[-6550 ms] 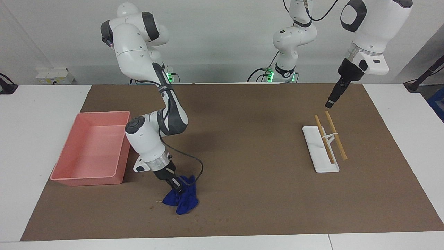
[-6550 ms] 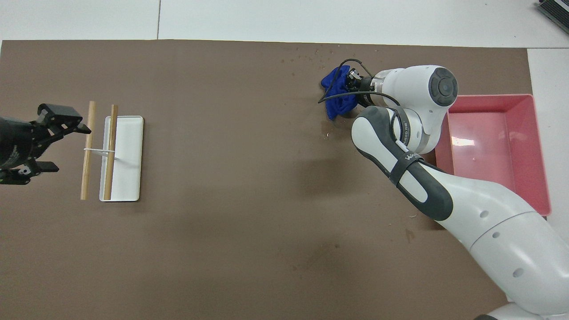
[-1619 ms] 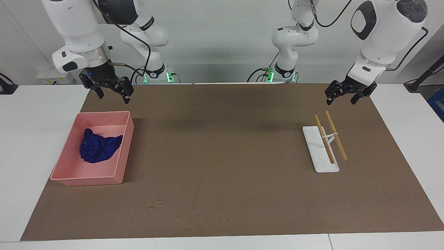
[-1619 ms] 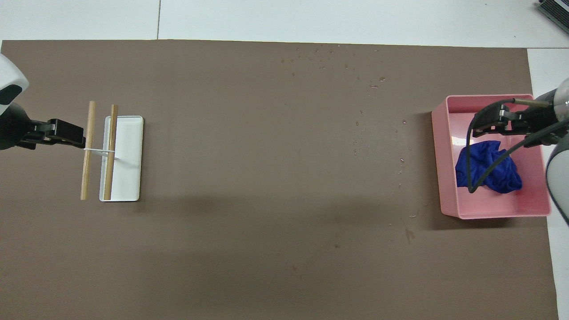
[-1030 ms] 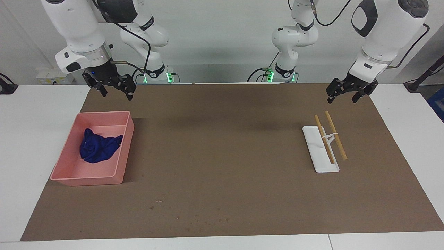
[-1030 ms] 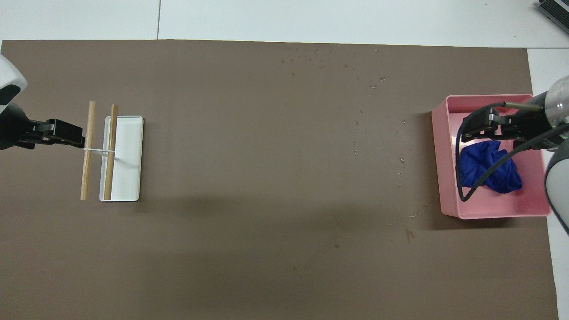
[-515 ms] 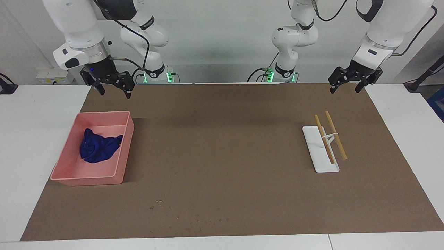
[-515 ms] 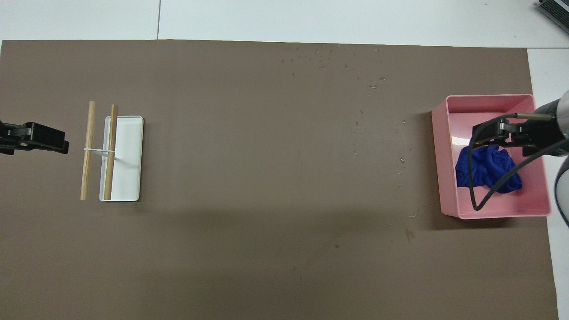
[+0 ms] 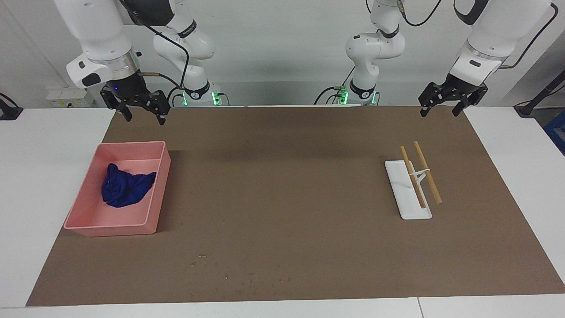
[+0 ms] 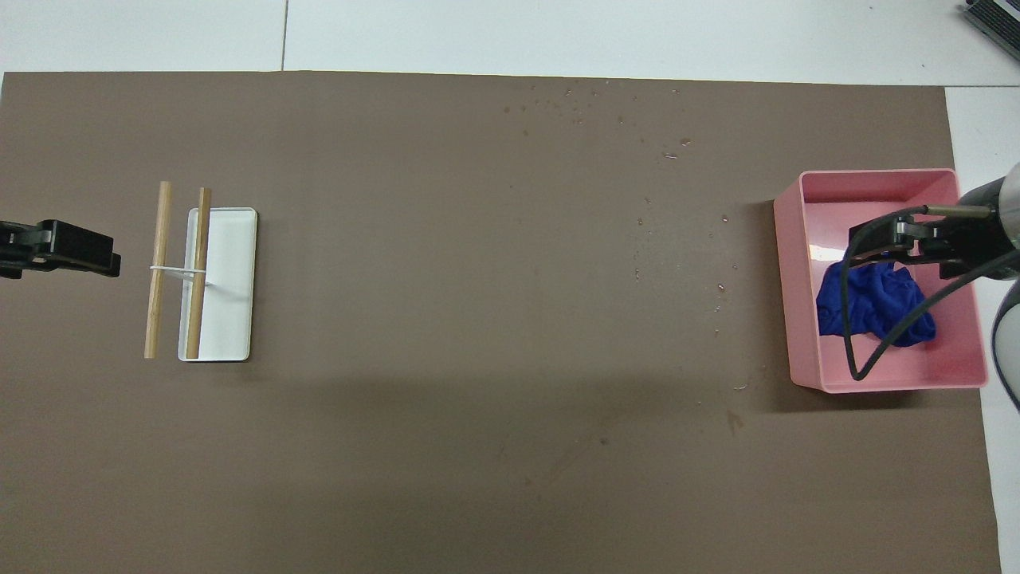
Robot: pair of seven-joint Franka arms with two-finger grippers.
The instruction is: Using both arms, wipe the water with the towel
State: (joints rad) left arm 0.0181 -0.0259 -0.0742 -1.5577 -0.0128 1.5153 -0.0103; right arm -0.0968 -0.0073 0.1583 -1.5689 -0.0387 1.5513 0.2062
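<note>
A: Blue cloth, soft and bunched into folds: the towel (image 9: 126,189) lies loose inside the pink tray (image 9: 155,198), a smooth, straight-walled plastic box at the left of the facing view. Nothing touches it.

B: And the water (image 9: 247,277)?

A: Tiny shiny droplets and faint dark specks on the matte brown mat (image 9: 287,185), low in the facing view; in the overhead view they scatter along the upper middle. Some specks may be crumbs rather than drops; I cannot be sure.

B: The grippers?

A: The right gripper (image 9: 141,114) hangs at the upper left of the facing view, over the mat's edge just above the tray, its jaws spread wide and empty. The left gripper (image 9: 441,109) hangs at the upper right, jaws also apart, holding nothing.

B: Anything else?

A: A flat white tray (image 9: 407,191) with rounded corners, and two slim wooden sticks (image 9: 420,173) laid across its rack.

B: What differs from half a second ago?

A: Very little. Both grippers have barely shifted, and the towel sits as it did.
</note>
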